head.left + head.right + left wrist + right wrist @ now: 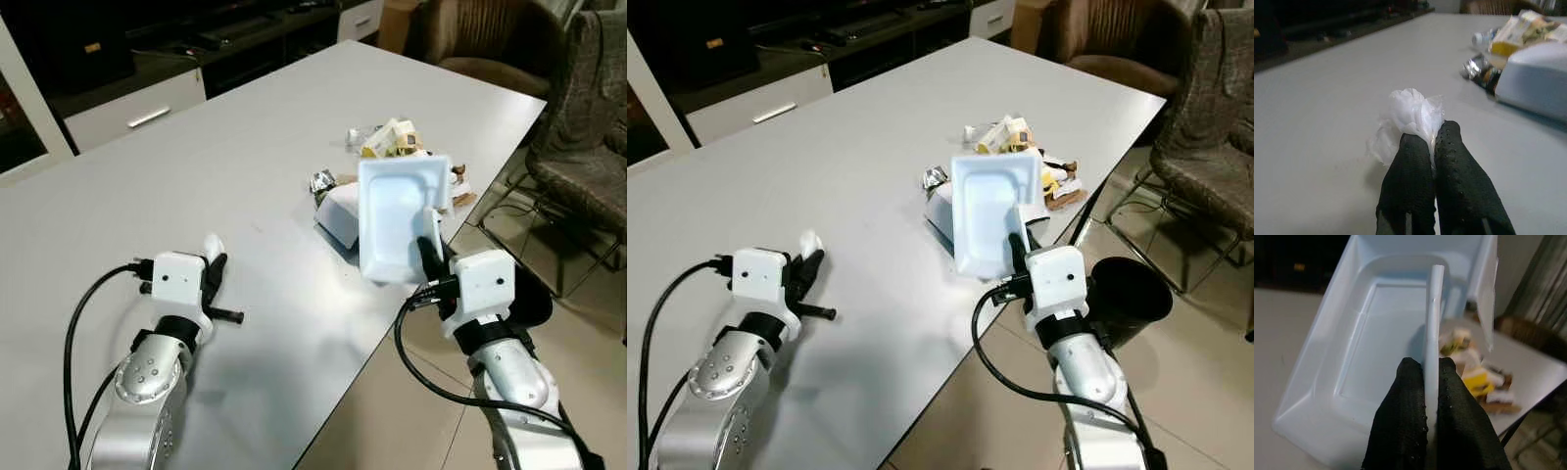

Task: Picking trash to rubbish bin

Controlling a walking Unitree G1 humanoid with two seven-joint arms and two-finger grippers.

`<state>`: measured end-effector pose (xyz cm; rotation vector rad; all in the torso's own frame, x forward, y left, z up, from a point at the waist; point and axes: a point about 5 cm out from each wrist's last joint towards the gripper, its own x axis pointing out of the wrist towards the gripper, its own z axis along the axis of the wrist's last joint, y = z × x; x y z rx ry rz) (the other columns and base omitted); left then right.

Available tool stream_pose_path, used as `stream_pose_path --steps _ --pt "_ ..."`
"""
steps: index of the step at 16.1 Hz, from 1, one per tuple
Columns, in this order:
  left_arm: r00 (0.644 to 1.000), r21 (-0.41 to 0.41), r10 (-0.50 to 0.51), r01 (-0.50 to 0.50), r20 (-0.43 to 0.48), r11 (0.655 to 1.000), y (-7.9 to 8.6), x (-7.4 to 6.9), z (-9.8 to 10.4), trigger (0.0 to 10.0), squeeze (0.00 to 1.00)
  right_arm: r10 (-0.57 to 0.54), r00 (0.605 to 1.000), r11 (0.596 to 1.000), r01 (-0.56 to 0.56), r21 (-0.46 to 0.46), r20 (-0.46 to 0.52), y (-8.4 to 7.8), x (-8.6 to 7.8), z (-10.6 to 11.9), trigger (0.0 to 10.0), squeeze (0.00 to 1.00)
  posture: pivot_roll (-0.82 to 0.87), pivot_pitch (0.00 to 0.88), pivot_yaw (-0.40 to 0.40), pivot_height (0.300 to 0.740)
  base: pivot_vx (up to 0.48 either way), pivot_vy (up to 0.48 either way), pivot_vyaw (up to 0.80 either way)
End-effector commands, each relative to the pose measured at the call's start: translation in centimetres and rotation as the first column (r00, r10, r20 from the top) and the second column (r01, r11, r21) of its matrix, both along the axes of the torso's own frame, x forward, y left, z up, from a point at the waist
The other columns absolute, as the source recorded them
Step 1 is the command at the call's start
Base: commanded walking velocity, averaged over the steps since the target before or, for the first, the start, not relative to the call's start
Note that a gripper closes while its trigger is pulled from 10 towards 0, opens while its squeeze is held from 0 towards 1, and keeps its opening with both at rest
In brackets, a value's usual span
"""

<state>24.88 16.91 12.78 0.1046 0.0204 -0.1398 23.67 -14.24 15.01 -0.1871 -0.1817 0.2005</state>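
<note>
1. The right gripper (428, 253) is raised at the near right edge of the grey surface (196, 186), its two black fingers (1400, 431) pressed together on the thin rim of a white foam tray (397, 220).
2. The foam tray is held tilted, nearly upright, its hollow side facing the camera, lifted clear above the surface edge.
3. Behind the tray, a heap of trash (397, 142) lies on the surface near its right edge: yellow and white wrappers, a crumpled foil piece (322, 183), and another white container (338, 217) lying flat just beside the tray.
4. The left gripper (217, 266) is low over the near left part of the surface, well apart from the heap.
5. Its fingers (1410, 191) are closed tight on a crumpled white tissue (1413, 117), which bulges out past the fingertips.
6. A black rubbish bin (1127, 294) stands on the floor to the right of the surface, just beside the right arm and below the held tray.
7. Brown chairs (578, 147) stand on the floor beyond the right side of the surface.
</note>
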Motion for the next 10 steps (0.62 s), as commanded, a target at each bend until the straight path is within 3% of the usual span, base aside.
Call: stream_pose_path --steps 1,2,4,10 --pt "0.997 0.023 -0.027 0.025 0.07 0.999 -0.3 -0.1 1.2 10.0 0.0 -0.036 0.999 0.999 0.036 0.013 0.023 -0.2 -0.3 0.1 10.0 0.0 -0.02 0.0 -0.025 0.74 0.0 0.0 0.0" --pt "0.995 0.037 -0.035 0.032 0.09 0.999 -0.4 -0.1 1.6 10.0 0.0 -0.061 0.998 0.997 0.061 0.045 -0.003 -0.4 -0.4 -0.4 10.0 0.0 -0.02 0.0 -0.025 0.74 0.0 0.0 0.0" --pt "0.994 0.058 -0.066 0.061 0.089 0.996 -0.7 0.2 1.6 10.0 0.0 -0.032 0.996 0.999 0.03 -0.023 -0.082 0.2 -0.6 -2.1 10.0 0.0 -0.03 0.0 -0.022 0.74 0.0 0.0 0.0" --pt "0.992 0.072 -0.09 0.083 0.089 0.994 -1.3 0.5 1.4 10.0 0.0 -0.069 0.991 0.998 0.07 0.005 -0.115 0.3 -0.6 -2.9 10.0 0.0 -0.04 0.0 -0.026 0.74 0.0 -0.403 0.0"
